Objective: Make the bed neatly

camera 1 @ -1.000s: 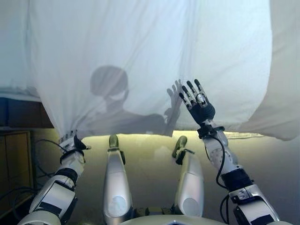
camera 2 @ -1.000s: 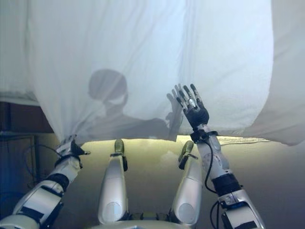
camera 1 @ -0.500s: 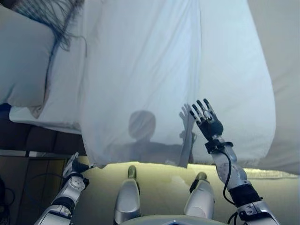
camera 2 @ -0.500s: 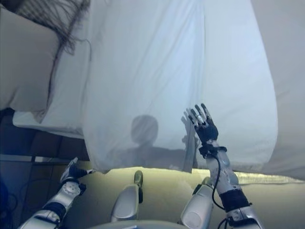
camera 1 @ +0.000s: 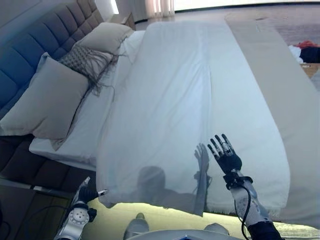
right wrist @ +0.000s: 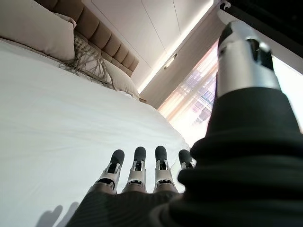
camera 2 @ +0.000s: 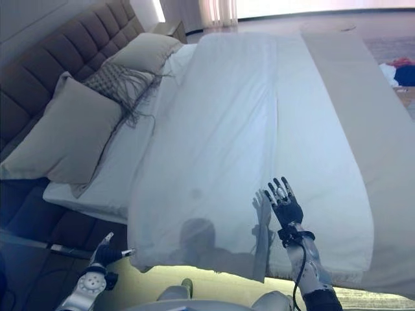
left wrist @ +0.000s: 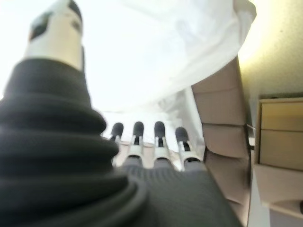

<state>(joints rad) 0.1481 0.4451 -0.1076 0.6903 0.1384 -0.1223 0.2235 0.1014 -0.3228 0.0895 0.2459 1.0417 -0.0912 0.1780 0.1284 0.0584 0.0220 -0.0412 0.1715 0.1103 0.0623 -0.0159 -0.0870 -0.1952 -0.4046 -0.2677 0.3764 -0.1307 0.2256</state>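
Note:
A white duvet [camera 1: 190, 100] lies spread over the bed, its near edge hanging over the side in front of me. My right hand [camera 1: 226, 157] is raised over that near edge, fingers straight and spread, holding nothing; its wrist view shows the duvet [right wrist: 57, 118] past the straight fingers. My left hand [camera 1: 85, 194] is low at the duvet's near left corner, beside the bed's side. In its wrist view the fingers [left wrist: 147, 142] are straight and the cloth [left wrist: 180, 56] hangs apart from them.
A large beige pillow [camera 1: 47, 100], a patterned fringed cushion [camera 1: 85, 60] and another pillow [camera 1: 107, 37] lean on the tufted headboard [camera 1: 30, 45] at the left. A beige cover [camera 1: 285, 90] runs along the bed's right part. Clothes [camera 1: 305, 50] lie on the floor beyond. A wooden nightstand [left wrist: 281, 142] stands by the bed.
The camera has tilted up, so the whole bed and pillows now show. The duvet still lies spread on the bed. My right hand stays raised and open.

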